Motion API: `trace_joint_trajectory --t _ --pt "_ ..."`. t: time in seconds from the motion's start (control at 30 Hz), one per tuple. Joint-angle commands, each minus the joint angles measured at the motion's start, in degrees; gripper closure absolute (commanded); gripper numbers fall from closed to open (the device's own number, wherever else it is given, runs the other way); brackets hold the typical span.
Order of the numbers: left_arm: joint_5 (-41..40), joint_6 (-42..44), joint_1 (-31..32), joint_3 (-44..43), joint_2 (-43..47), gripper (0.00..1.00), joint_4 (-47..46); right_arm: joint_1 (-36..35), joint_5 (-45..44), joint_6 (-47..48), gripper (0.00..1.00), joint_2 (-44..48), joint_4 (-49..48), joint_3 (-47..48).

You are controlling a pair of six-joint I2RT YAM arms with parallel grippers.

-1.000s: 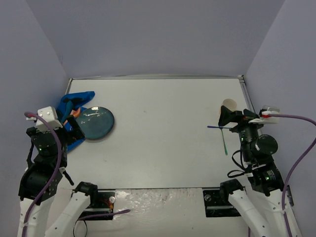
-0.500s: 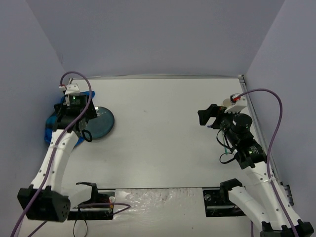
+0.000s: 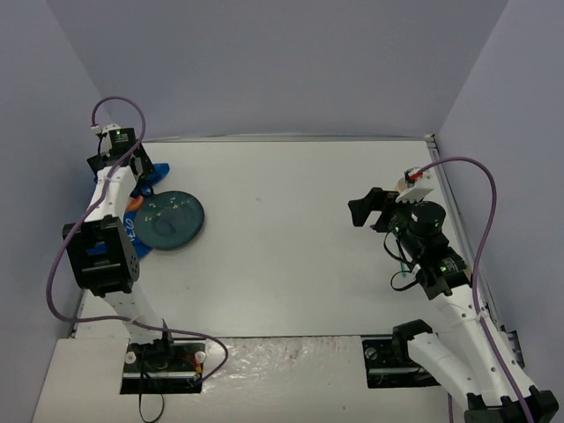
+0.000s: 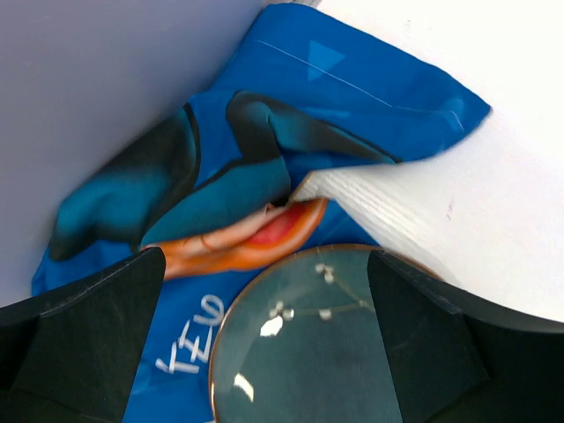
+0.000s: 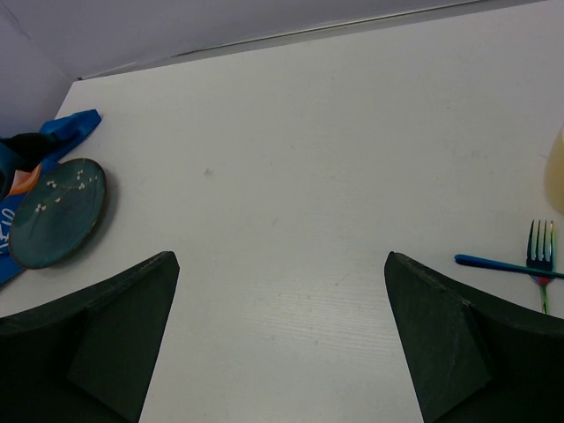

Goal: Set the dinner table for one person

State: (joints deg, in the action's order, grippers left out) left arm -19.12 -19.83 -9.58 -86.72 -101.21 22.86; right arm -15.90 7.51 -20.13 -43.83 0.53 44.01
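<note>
The white dinner table carries a crumpled blue cartoon-printed placemat at the far left. A dark teal plate lies partly on it. My left gripper is open and empty, hovering over the placemat's bunched far end next to the left wall. In the left wrist view the placemat and the plate lie between my open fingers. My right gripper is open and empty above bare table at the right. The right wrist view shows the plate far off.
A fork crossed under a blue-handled utensil lies at the right side, beside a cream cup at the frame edge. The purple walls stand close on the left, back and right. A metal rail edges the far side.
My left arm has reached forward and down, over the placemat's far end. My right gripper has lowered and moved left, away from the fork and cup.
</note>
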Motion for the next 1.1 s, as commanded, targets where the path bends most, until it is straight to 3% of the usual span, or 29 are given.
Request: trace_joint_trajectory --t 0.0,0.3,0.43,0.6,0.7,0.77,1.07 --pt "0.75 0.00 -2.69 -6.90 -6.70 0.03 -1.14 -0.45 1.29 0.31 0.00 0.12 -4.38 0.22" --pt "0.79 1.50 -4.66 -13.93 -17.50 0.03 0.04 -0.45 2.11 1.06 0.00 -0.21 -4.31 -0.02" --pt "1.62 1.91 -5.46 -17.24 -21.47 0.12 0.11 -0.45 2.42 1.06 0.00 -0.47 -4.39 -0.24" --pt "0.56 3.53 -5.72 -20.75 -25.38 0.39 1.15 -0.36 2.68 1.06 0.00 -0.29 -4.39 -0.25" --pt "-0.22 6.06 -5.89 -23.51 -26.19 0.80 1.57 -0.45 2.95 1.15 0.00 -0.03 -4.22 -0.42" --pt "-0.30 7.56 -5.89 -24.14 -24.54 0.98 1.33 -0.45 3.03 1.23 0.00 -0.03 -4.30 -0.34" --pt "-2.21 13.11 -5.51 -28.21 -13.26 1.00 -0.18 -0.45 4.35 0.89 0.00 -0.24 -4.39 0.28"
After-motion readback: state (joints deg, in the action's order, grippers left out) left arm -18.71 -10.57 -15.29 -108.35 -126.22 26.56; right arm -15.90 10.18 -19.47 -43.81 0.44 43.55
